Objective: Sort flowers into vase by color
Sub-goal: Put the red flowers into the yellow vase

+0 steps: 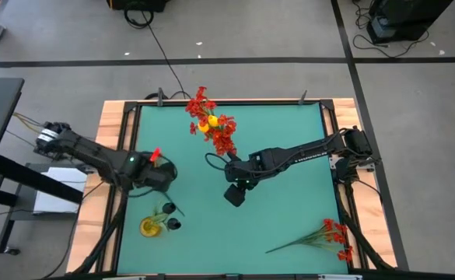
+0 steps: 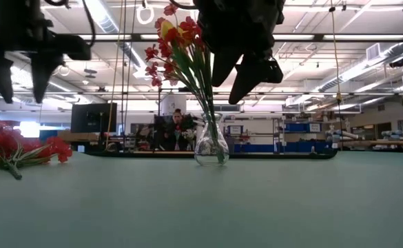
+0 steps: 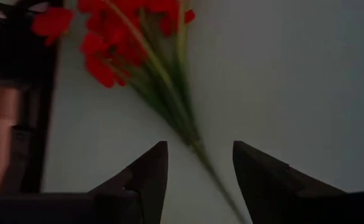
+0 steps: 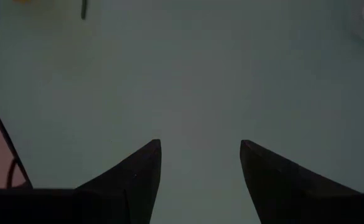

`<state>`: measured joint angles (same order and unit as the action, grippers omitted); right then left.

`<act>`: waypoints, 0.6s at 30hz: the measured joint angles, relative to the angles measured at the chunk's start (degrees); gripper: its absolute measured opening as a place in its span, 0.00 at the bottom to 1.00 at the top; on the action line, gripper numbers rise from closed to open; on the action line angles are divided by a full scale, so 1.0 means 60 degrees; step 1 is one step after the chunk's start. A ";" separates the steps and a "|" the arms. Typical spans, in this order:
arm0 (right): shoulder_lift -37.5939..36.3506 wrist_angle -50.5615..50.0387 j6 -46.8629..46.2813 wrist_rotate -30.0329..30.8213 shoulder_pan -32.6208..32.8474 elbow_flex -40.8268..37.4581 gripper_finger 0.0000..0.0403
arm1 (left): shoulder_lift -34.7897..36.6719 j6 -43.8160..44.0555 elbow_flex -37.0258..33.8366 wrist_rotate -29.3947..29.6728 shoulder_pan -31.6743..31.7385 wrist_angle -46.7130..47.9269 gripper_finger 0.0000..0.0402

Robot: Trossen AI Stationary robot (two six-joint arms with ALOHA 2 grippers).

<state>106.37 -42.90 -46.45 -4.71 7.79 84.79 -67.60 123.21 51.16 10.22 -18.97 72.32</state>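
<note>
Teal matting [image 1: 289, 140] covers the table inside a wooden frame [image 1: 110, 124]; in the low view a workshop with shelves and ceiling lights stretches behind it, and a person [image 2: 178, 120] sits at a desk far back.

A clear glass vase [image 2: 211, 145] stands upright toward the far middle of the mat. It holds a bunch of flowers [image 1: 211, 124], mostly red with some yellow blossom among them.

A loose red sprig [image 1: 332, 233] lies flat at the near right corner, with its blossoms toward the right edge and its stem pointing left. A yellow vase with dark flowers stands near the left side, toward the near edge.

The left gripper [image 1: 163, 175] hangs over the left part of the mat, just far of the yellow vase and right over another loose red sprig. In its wrist view the fingers [image 3: 150, 174] stand apart with nothing clamped between them, and that red sprig shows on the mat beyond.

The right gripper [image 1: 235, 194] hovers near the middle, just near of the vase. Its fingers [image 4: 141, 171] are spread and empty, over bare mat
</note>
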 joint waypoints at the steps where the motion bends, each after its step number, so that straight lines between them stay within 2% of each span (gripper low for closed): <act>1: 0.0000 -0.0018 0.0120 0.0003 0.0000 0.0000 0.56 | -0.0025 -0.0164 0.0000 -0.0006 0.0206 -0.0148 0.47; 10: 0.0000 -0.0524 0.0777 0.0066 0.0082 0.0000 0.56 | -0.0754 -0.0891 0.0000 -0.0600 0.1265 -0.0448 0.51; 18: 0.0000 -0.1012 0.1119 0.0928 0.0569 0.0000 0.56 | -0.1726 -0.1380 0.0000 -0.1011 0.1664 -0.1234 0.51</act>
<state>106.37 -48.97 -39.73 0.86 11.21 84.79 -77.96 114.93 51.16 4.15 -8.98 64.91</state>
